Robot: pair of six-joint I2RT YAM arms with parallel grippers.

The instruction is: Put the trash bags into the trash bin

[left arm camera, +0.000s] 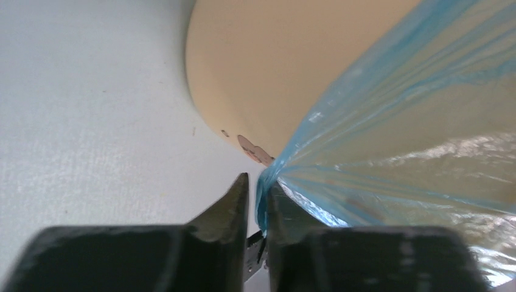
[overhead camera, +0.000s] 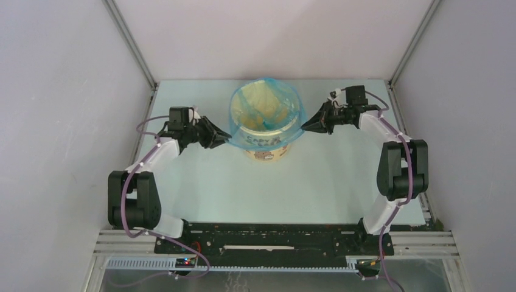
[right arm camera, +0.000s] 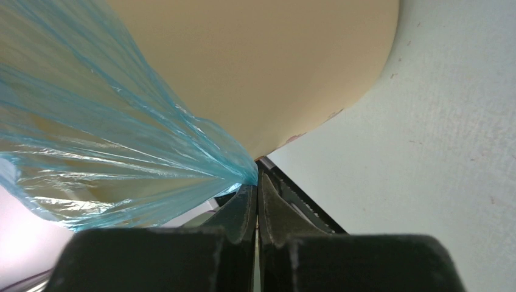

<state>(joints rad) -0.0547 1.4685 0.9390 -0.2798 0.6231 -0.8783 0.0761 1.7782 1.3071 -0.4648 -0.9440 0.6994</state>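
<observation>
The pale-yellow trash bin (overhead camera: 268, 149) stands upright at the table's middle back, its brown lettering facing the arms. The light-blue trash bag (overhead camera: 265, 100) is stretched over its rim, hanging inside and down the outside. My left gripper (overhead camera: 223, 141) is shut on the bag's left edge beside the bin. In the left wrist view its jaws (left arm camera: 258, 185) pinch a bunched blue fold (left arm camera: 389, 140) clear of the bin wall (left arm camera: 268, 61). My right gripper (overhead camera: 305, 126) is shut on the bag's right edge; the right wrist view shows this gripper (right arm camera: 256, 176), film (right arm camera: 109, 140) and bin (right arm camera: 261, 61).
The pale table top (overhead camera: 292, 188) runs to a metal rail along the near edge (overhead camera: 274, 240). White enclosure walls with metal frame posts (overhead camera: 131, 42) close in the left, right and back sides.
</observation>
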